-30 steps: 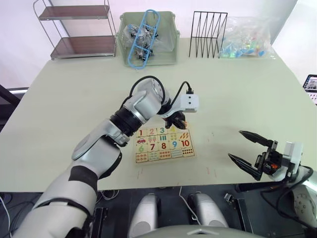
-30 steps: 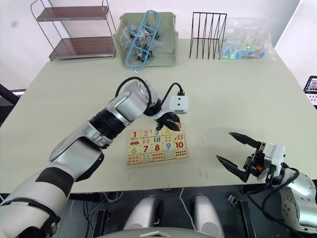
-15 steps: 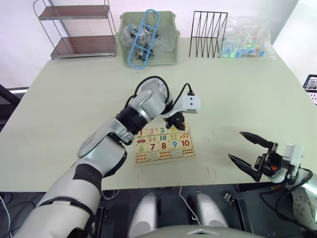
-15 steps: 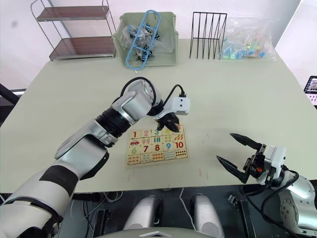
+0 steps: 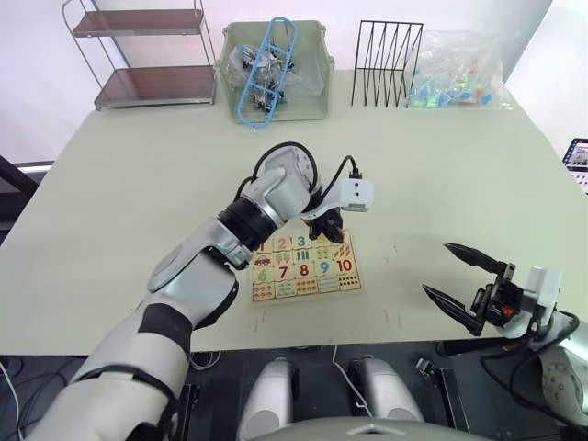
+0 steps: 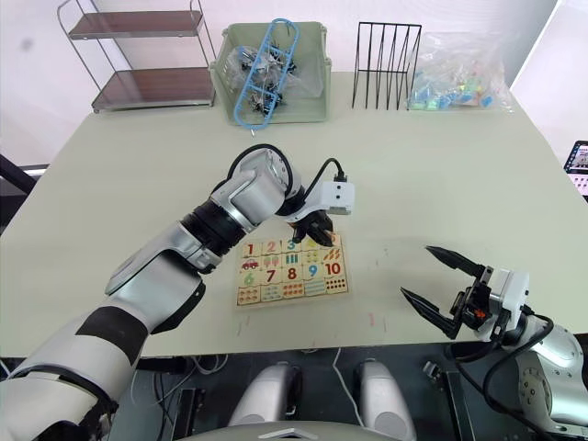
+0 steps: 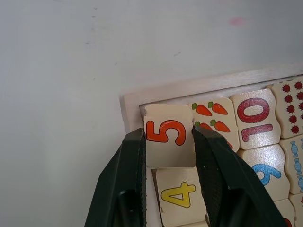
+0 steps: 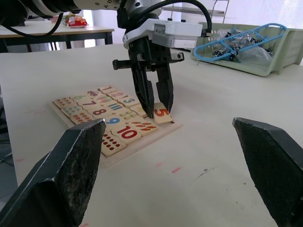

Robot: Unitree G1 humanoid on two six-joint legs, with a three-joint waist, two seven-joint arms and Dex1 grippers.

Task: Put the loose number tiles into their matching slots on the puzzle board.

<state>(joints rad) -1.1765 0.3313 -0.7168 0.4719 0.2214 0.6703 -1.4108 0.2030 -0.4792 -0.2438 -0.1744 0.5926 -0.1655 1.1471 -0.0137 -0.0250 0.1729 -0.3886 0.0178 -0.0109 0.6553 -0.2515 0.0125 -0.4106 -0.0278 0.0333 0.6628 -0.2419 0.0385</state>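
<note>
Over the top right corner of the puzzle board, my left gripper clamps the 5 tile, one black finger pressed on each side edge. That tile is pale smooth wood, square with softly rounded corners, its orange numeral outlined in red. My left wrist camera catches it tilted, sitting a little proud over the corner slot, with the board's thin raised rim just beyond it. Right beside it lies the 4 tile with a yellow numeral, already flat in its recess. Next row over, a carrot picture tile, then the red 10 tile and a blue 9 tile.

From my head cameras, 1, 2 and 3 sit in the upper row, while my wrist and gripper cover the corner itself. The board lies on the matte pale green table.

My right wrist camera gives the side view: the 5 tile leans up at the board's edge between those fingers. My right gripper hangs off the table's near right edge, fingers spread wide apart, empty.

Far back stand a wire rack, a green bin holding a blue hanger, and a metal shelf.
</note>
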